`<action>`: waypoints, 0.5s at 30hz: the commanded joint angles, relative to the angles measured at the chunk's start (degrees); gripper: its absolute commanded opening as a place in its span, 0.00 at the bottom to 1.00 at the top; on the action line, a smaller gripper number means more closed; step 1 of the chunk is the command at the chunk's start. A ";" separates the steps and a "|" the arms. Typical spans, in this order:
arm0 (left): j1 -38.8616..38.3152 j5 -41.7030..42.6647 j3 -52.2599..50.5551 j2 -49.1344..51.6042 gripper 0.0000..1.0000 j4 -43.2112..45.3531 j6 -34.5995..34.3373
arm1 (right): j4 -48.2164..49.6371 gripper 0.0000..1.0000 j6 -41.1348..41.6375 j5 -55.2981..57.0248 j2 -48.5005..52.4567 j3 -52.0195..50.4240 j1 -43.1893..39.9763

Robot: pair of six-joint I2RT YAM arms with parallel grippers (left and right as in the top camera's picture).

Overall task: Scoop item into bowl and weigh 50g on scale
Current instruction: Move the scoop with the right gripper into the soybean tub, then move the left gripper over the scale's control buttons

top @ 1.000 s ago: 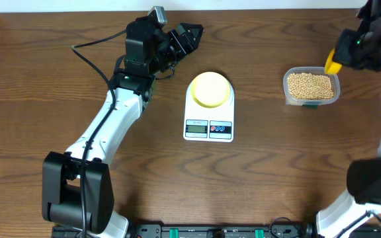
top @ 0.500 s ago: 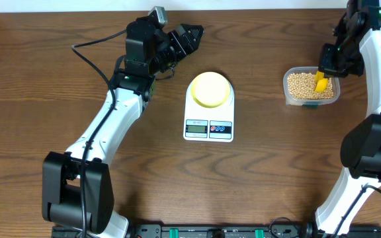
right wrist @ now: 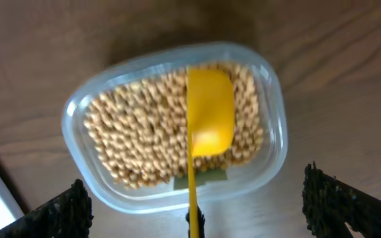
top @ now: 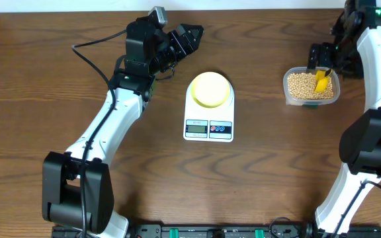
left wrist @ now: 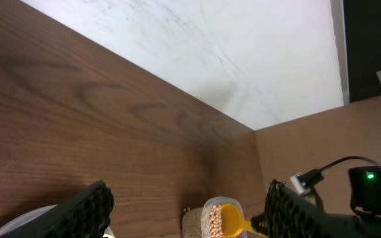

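Scoop (right wrist: 209, 119) is laid on beans (right wrist: 131, 132) for loading; right gripper (right wrist: 197, 201) is spread wide around it, left gripper (top: 190, 34) parked open, empty.

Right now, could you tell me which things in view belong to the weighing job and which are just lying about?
Belonging to the job:
beans
clear tub holding them
yellow scoop lying on the beans
bowl
scale under the bowl

Just lying about:
nothing
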 commanded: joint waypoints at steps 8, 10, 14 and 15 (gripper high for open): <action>-0.02 0.90 0.52 -0.13 0.76 -0.94 0.81 | 11.98 0.99 -2.05 8.57 -0.09 3.96 -0.31; -0.02 0.90 0.52 -0.13 0.75 -1.95 0.83 | 11.96 0.99 -2.05 8.57 -0.09 3.96 -0.31; -0.02 0.68 0.52 -0.13 0.76 -2.78 0.81 | 11.93 0.99 -2.08 8.57 -0.09 3.91 -0.31; -0.02 0.70 0.52 -0.13 0.76 -2.69 0.81 | 11.96 0.99 -2.05 8.57 -0.09 3.91 -0.26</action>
